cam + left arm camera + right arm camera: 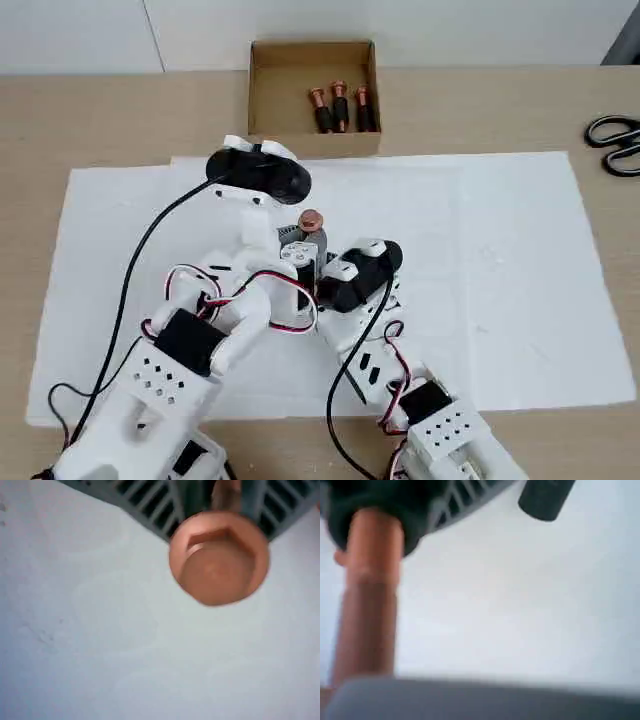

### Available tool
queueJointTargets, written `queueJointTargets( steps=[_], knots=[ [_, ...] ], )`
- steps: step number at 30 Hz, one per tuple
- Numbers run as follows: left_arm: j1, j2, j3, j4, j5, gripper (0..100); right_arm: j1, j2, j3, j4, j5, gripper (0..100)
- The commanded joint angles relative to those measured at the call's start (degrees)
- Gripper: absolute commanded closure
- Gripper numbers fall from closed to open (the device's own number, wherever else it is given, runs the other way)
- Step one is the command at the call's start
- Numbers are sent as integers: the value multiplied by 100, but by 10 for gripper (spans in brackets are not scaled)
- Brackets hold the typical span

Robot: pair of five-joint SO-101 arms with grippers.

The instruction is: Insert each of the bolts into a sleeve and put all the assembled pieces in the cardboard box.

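Table [100, 110] carries a sheet [500, 280] across its middle. Cardboard box [262, 90] stands at far centre, its near wall on the sheet's far edge. Three assembled pieces [340, 108] lie side by side in the box's right half. Scissors [615, 140] lie off the sheet at the far right edge. Left arm [190, 340] comes in from near left, right arm [420, 400] from near right; both meet over the sheet's centre. Bolt [311, 219] sits between them, head toward the box, well apart from it. Its shaft enters a sleeve [340, 515].
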Motion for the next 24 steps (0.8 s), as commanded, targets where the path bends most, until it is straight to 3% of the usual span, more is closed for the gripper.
queueJointTargets(
  steps=[1,13,24],
  knots=[
    [88,35,-189,114,53,994,-22,-127,53,-479,70,995],
    [79,105,-119,-185,114,994,-40,-127,53,-479,70,995],
    [79,888,-857,510,114,994,-40,-127,53,-479,70,995]
  ],
)
